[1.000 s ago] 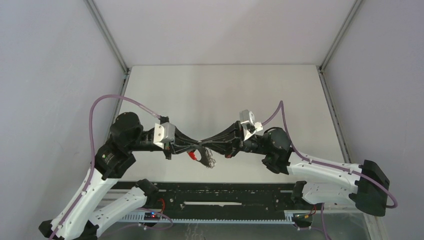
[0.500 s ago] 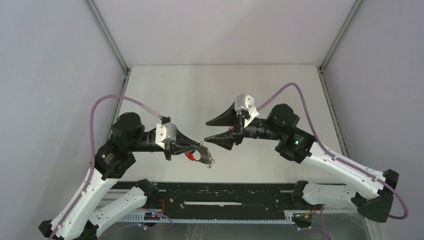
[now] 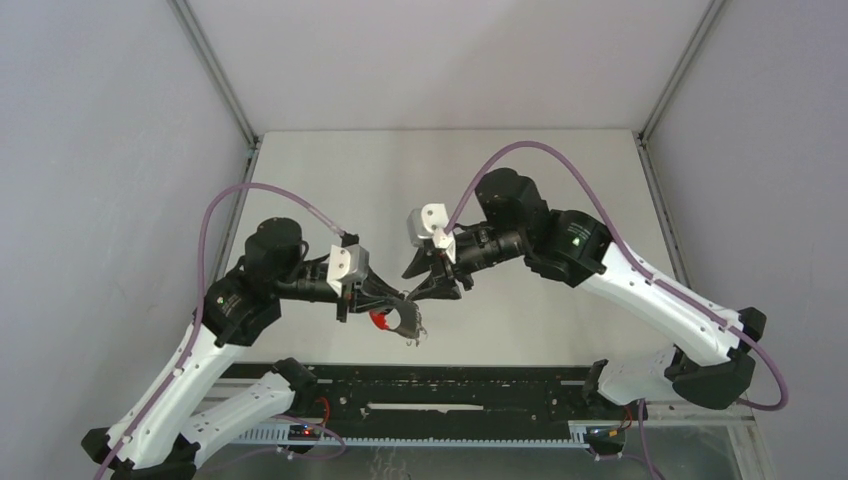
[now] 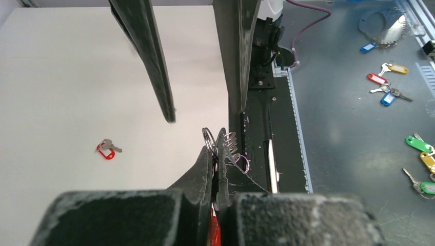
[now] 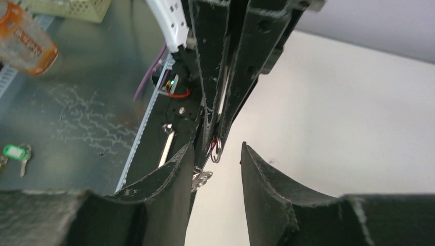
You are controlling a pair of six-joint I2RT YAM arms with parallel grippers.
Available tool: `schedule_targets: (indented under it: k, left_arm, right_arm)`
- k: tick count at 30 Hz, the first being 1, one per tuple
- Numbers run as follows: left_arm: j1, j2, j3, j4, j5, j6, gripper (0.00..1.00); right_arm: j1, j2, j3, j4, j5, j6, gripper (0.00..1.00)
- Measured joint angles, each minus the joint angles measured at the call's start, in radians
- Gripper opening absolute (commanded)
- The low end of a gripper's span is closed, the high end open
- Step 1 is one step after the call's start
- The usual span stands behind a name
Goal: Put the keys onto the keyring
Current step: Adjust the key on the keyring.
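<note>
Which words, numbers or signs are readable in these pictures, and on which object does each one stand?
No text can be read for certain.
Dark print on the orange object, right wrist view: too blurred to read.
The coloured key tags, left wrist view: too small to show any writing.

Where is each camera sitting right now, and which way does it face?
Top external: fixed above and behind the bases, looking down on the white table; both arms show, left gripper and right gripper close together mid-table.
Left wrist: looks along its own shut fingers, which pinch the keyring; the right gripper's open fingers hang beyond.
Right wrist: looks between its own open fingers at the left gripper's tips.
Shared: both wrist views show the keyring and the opposite gripper.
</note>
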Motion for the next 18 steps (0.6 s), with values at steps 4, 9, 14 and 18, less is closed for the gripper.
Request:
schedule_targets:
  k: [4,9,14,18]
  left_arm:
    - [0.0,0.0,0.008,-0.019,0.022,0.015,0.0]
    - [0.0,-0.001,0.021,-0.029,0.041,0.032,0.0]
    - [0.0,-0.001,0.021,-0.031,0.05,0.047,0.0]
    - [0.0,-0.001,0.021,-0.031,0.051,0.048,0.0]
  right_arm:
    - [0.019,0.036,0.015,-0.083,0.0,-0.053,0.45]
    - [0.023,0.044,0.019,-0.122,0.0,-0.084,0.43]
    - [0.03,0.056,0.046,-0.126,0.0,-0.095,0.43]
    - [0.036,0.064,0.047,-0.124,-0.006,-0.095,0.36]
